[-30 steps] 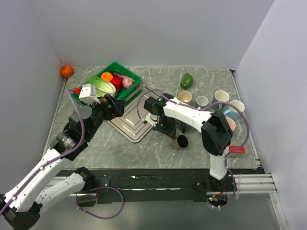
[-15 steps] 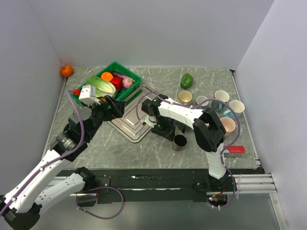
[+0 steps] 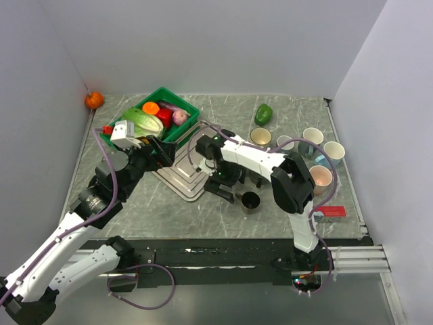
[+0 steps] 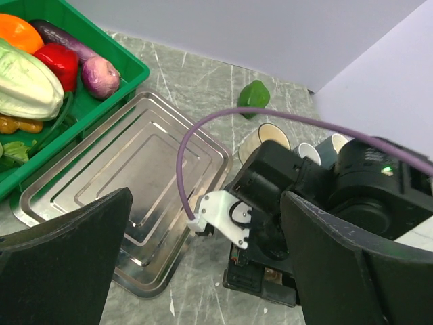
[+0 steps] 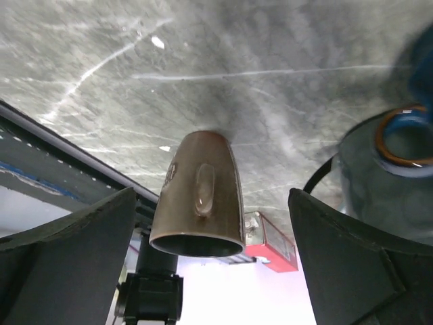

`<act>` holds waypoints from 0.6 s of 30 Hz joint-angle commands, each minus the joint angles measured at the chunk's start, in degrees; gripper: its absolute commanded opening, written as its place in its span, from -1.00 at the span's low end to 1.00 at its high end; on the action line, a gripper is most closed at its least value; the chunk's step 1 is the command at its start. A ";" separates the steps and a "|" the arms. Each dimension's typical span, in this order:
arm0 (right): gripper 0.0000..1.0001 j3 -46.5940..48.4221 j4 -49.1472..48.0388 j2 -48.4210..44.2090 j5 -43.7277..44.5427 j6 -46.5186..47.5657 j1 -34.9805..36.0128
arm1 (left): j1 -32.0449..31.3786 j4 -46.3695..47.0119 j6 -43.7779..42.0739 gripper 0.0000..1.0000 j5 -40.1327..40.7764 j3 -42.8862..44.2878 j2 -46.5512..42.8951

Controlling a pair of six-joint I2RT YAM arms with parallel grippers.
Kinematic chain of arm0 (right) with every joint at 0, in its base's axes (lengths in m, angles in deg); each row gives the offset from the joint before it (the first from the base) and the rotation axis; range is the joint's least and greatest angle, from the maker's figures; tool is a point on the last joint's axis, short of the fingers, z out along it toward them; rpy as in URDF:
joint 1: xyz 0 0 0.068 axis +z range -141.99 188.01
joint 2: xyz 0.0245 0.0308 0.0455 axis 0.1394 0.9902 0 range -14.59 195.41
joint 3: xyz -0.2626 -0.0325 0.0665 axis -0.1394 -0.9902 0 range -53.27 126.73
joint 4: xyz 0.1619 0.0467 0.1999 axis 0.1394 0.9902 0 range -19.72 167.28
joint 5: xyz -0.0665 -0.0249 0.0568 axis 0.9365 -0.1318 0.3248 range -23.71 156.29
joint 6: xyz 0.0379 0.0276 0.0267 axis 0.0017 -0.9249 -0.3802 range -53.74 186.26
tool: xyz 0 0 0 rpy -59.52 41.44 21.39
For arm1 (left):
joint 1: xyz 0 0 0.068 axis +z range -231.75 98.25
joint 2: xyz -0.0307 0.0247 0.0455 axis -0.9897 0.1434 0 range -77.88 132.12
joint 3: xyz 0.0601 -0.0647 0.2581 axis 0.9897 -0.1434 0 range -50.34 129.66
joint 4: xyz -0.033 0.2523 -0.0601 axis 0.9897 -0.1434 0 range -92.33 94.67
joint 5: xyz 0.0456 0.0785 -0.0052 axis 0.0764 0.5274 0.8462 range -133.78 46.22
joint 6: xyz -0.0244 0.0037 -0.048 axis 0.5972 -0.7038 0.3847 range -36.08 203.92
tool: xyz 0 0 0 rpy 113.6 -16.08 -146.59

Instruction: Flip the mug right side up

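The brown metal mug [image 3: 250,201] stands on the grey table with its dark mouth facing up, in front of the steel tray. My right gripper [image 3: 229,191] is just left of it, low over the table and open. In the right wrist view the mug [image 5: 199,203] shows handle-side on between the two wide-spread fingers [image 5: 67,257], touching neither. My left gripper [image 3: 160,150] hovers open over the tray's left part with nothing in it. The left wrist view shows the tray [image 4: 122,183] and the right arm's wrist [image 4: 270,223]; the mug is hidden there.
A green basket [image 3: 191,112] of vegetables sits at the back left, next to the steel tray [image 3: 177,181]. A green pepper [image 3: 263,114] and several cups [image 3: 312,135] stand at the back right. A small pumpkin lies in the far left corner, a red block [image 3: 333,211] near the right edge.
My right gripper has gone from shut to open, letting go of the mug and drawing left. The mug, tilted before, now stands mouth up. The left arm has barely moved.
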 commanded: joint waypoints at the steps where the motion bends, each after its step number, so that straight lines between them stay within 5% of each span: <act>1: 0.99 4.96 -0.32 -6.59 0.51 -1.14 0.48 | -0.03 1.14 -0.23 0.93 -0.92 0.42 -1.12; 7: 0.99 1.73 -11.11 -16.95 4.02 -6.49 -0.48 | -0.03 0.09 0.12 0.93 -1.28 0.94 -3.23; 11: 0.99 -9.78 -24.90 -28.11 6.13 -18.08 -5.56 | -0.03 -0.36 -0.05 0.93 -0.84 0.94 -5.08; 15: 0.59 -19.88 -28.36 -40.04 13.07 -35.20 -6.56 | -0.03 0.26 -1.10 0.93 -1.80 0.33 -5.96; 18: 0.57 -30.43 -29.68 -47.78 16.50 -45.04 -6.38 | -0.03 -0.27 -1.11 0.93 -2.24 0.85 -5.00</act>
